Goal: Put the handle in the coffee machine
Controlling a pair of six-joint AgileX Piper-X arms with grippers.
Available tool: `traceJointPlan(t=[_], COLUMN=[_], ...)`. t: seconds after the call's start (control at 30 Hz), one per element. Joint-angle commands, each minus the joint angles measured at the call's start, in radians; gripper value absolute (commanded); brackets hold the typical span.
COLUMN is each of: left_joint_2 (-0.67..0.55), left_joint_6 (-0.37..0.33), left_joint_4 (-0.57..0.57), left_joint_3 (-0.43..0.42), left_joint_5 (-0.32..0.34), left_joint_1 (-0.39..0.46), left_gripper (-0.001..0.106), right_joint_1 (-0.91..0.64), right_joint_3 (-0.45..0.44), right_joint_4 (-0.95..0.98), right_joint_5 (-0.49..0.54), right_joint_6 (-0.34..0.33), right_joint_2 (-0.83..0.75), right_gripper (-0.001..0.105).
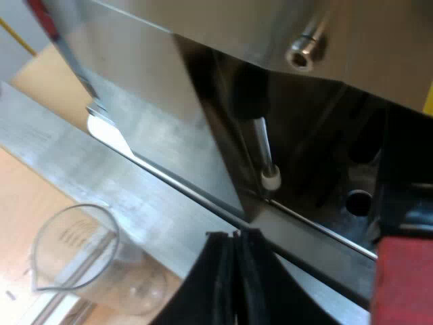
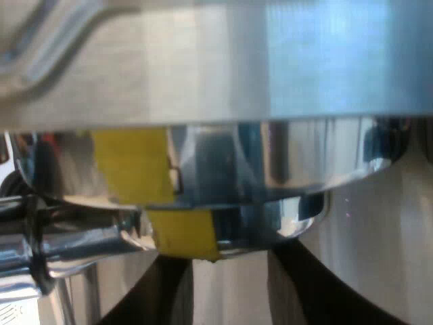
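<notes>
While the left gripper [image 1: 235, 247] hangs low before the espresso machine [image 1: 162, 108], its black fingers [image 1: 215, 277] lie pressed together, tips touching, nothing between them

Left wrist view: the fingers sit over the steel ledge at the machine's base. The steam wand [image 1: 265, 152], white-tipped, hangs in the recess just above the drip tray [image 1: 338, 203]. The measuring glass [image 1: 74, 254], clear and upright, stands on the wooden tabletop [image 1: 27, 203] beside the machine's base, near the fingers. The handle [image 1: 404, 271], dark and ending in red, shows at the machine's front over the drip tray, apart from the fingers

Right wrist view: the metal holder [image 2: 270, 217] sits up against the round steel collar [image 2: 304, 156] under the machine's front. A yellow strip [image 2: 179, 233] marks the holder's rim. Locked or not: cannot tell. The right gripper [image 2: 226, 271] is below the holder, fingers [image 2: 159, 291] spread wide, tips at its underside, bare steel between them. A chrome tube [image 2: 61, 250] runs beside the holder
</notes>
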Motion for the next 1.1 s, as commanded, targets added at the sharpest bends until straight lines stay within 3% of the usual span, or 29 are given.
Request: traceJointPlan(t=[0.03, 0.13, 0.3, 0.53, 0.97, 1.1], left_joint_2=[-0.003, -0.003, -0.003, -0.003, -0.003, -0.003], left_joint_6=[-0.014, -0.014, -0.011, 0.064, 0.076, 0.076], left_joint_4=[-0.002, 0.001, 0.036, 0.134, 0.287, 0.337], left_joint_3=[-0.006, -0.006, -0.006, -0.006, -0.006, -0.006], left_joint_5=[-0.057, -0.105, -0.126, -0.160, -0.142, -0.110], left_joint_1=[-0.031, -0.061, -0.066, -0.077, -0.158, -0.181], left_gripper=[0.000, 0.000, 0.000, 0.000, 0.000, 0.000], right_joint_1=[0.000, 0.000, 0.000, 0.000, 0.004, 0.004], right_joint_3=[-0.020, -0.020, -0.020, -0.020, -0.020, -0.020], right_joint_4=[-0.109, -0.106, -0.103, -0.103, -0.103, -0.103], right_joint_5=[-0.016, -0.016, -0.016, -0.016, -0.016, -0.016], right_joint_6=[-0.009, -0.009, -0.009, -0.009, -0.009, -0.041], right_joint_2=[-0.041, -0.041, -0.041, -0.041, -0.041, -0.041], right_gripper=[0.030, 0.030, 0.030, 0.030, 0.030, 0.030])
